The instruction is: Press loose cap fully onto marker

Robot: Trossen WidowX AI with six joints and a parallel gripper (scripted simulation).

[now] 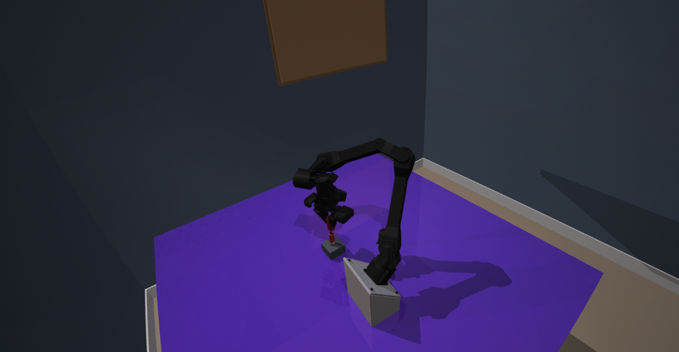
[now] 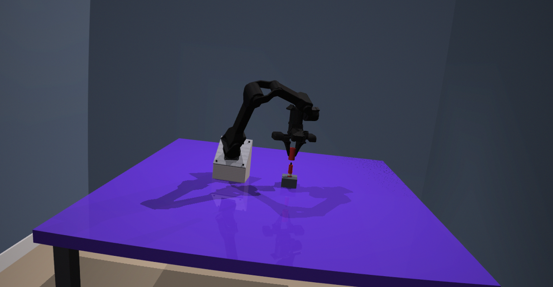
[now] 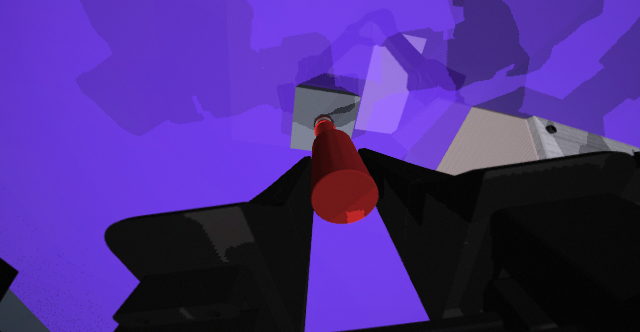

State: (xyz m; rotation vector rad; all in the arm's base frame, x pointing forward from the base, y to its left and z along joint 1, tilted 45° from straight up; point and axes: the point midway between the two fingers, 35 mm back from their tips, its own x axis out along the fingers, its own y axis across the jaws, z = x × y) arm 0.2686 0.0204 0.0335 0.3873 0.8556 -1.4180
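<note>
My gripper is shut on the red cap. It holds the cap nearly upright, above the marker. The red marker stands upright in the grey holder block, its dark tip pointing up in the exterior view. In that view a small gap shows between the cap's lower end and the tip. In the wrist view the cap hides the marker's tip and upper part.
The holder block stands on the purple table. The arm's pale wedge-shaped base stands close beside the block. A brown framed board hangs on the wall behind.
</note>
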